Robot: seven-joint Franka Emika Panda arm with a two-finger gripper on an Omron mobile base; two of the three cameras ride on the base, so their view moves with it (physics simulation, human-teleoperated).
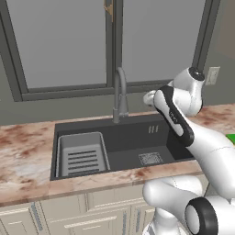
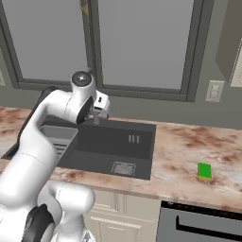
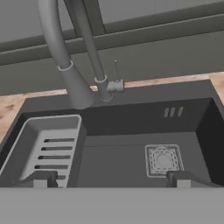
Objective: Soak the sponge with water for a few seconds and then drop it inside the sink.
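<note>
The sponge [image 2: 204, 171], a small green block with a yellow layer, lies flat on the marble counter well to the right of the sink; a sliver of the sponge [image 1: 232, 138] also shows at the picture's right edge. The sink [image 1: 128, 158] [image 2: 101, 142] [image 3: 116, 164] is a dark grey basin with a square drain grate [image 3: 162, 160]. My gripper [image 3: 111, 179] hovers over the basin's front, facing the gooseneck faucet [image 3: 59, 48] [image 1: 120, 94]. Its fingers stand far apart, open, with nothing between them. The water is out of view.
A lighter grey slotted rack [image 1: 82, 153] [image 3: 46, 146] fills the sink's left part. A window runs behind the faucet. A wall outlet [image 2: 214, 90] sits at the right. A dark appliance front [image 2: 203, 222] lies below the counter under the sponge.
</note>
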